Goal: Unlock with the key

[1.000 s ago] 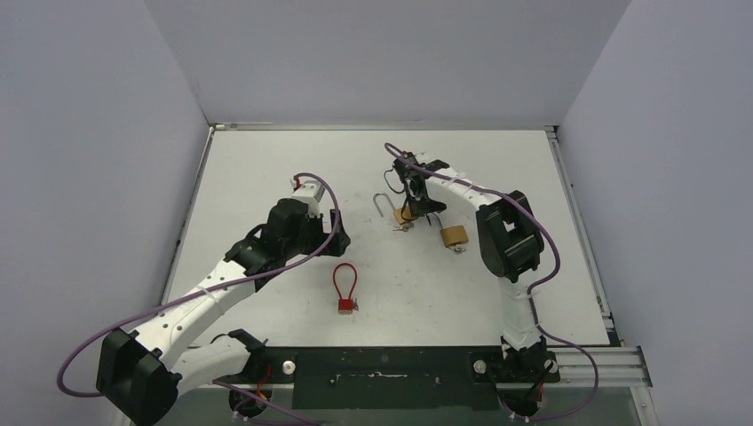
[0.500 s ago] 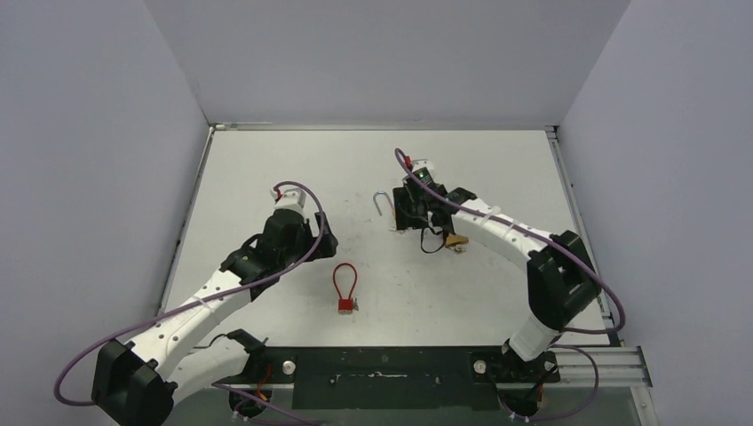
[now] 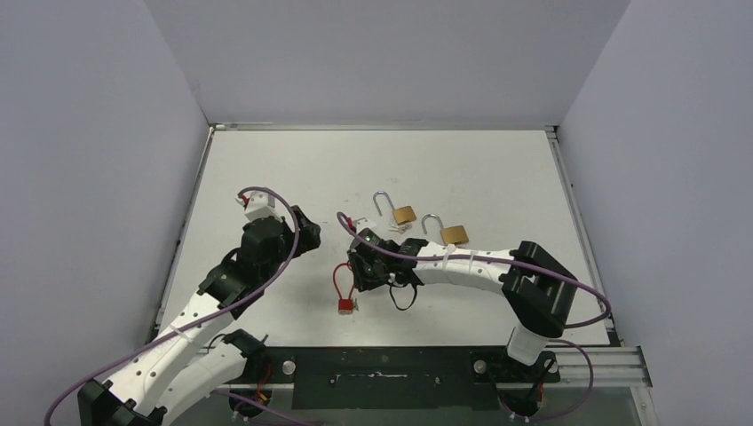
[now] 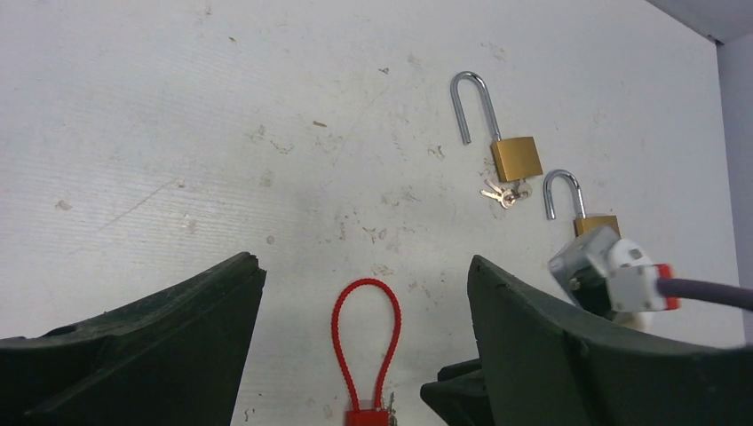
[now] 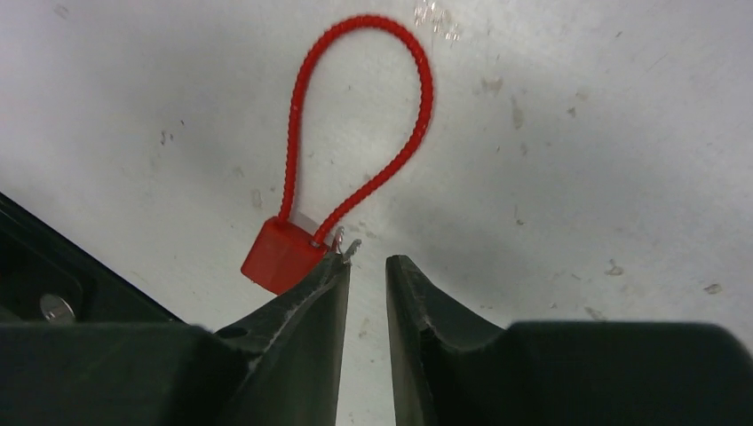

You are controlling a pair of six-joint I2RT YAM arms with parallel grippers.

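White tabletop carries the red cable lock [image 5: 280, 255] near its front edge. The right hand [image 5: 368, 262], narrowly parted and empty, hovers at its key [image 5: 345, 244]; next, pinch and turn it. The left hand [image 4: 364, 271] gapes, released.

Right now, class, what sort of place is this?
Probably a robotics test cell: a white table boxed in by plain walls, a left arm and right arm bolted at its edge, and padlocks laid out.

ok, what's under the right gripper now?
Bare table shows through the narrow gap of the right gripper. The red cable lock lies just past one fingertip, its key at that tip. Whatever lies beneath the fingers themselves is covered.
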